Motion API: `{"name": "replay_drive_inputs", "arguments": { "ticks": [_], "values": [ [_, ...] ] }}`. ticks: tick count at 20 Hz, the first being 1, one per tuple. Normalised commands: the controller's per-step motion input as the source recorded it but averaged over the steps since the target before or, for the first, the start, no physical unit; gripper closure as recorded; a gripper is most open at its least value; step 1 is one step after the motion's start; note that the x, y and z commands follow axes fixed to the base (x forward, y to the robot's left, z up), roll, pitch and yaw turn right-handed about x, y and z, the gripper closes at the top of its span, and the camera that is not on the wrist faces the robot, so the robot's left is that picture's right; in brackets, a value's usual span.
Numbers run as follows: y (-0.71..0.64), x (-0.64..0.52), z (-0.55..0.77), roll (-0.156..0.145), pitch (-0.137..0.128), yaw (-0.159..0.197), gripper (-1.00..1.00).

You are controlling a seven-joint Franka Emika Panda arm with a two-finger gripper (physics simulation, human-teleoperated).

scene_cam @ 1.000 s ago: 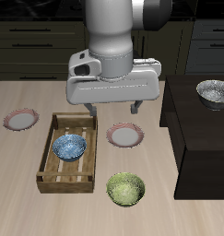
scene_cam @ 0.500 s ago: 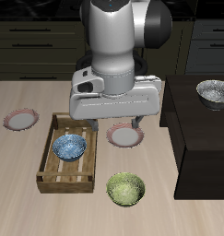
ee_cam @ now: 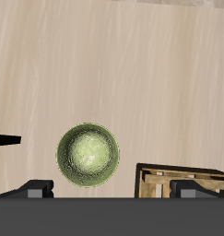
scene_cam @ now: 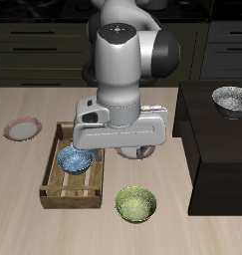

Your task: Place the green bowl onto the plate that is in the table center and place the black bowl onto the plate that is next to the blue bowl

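Gripper [scene_cam: 121, 149] lower and nearer green bowl [scene_cam: 135, 204] than a second ago, fingers spread and empty, bowl at six o'clock on tabletop [scene_cam: 23, 189], ungrasped.

We see even, soft simulator light over the table [scene_cam: 23, 214], bright and without glare. Light seems to come from above: the green bowl [scene_cam: 135, 204] casts only a thin dark rim of shadow beneath it, and the arm throws a faint shade near the table's middle. The cabinets behind the back edge are dim. Both renders are low in resolution and slightly soft, with no motion blur. In the wrist view the wood grain looks smeared, and we see no edge distortion.
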Motion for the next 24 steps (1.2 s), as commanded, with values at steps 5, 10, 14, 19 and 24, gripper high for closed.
{"name": "replay_drive_inputs", "arguments": {
  "ticks": [5,10,14,19,24],
  "values": [
    [-0.06,0.1,-0.27,-0.009,0.034,0.011,-1.0],
    [-0.02,0.06,-0.21,-0.011,0.033,0.014,-1.0],
    [-0.04,0.12,-0.28,0.001,0.033,0.006,-1.0],
    [0.0,0.11,-0.39,-0.008,0.054,0.028,-1.0],
    [0.05,0.05,-0.31,0.001,0.039,0.027,-1.0]
  ]
}}
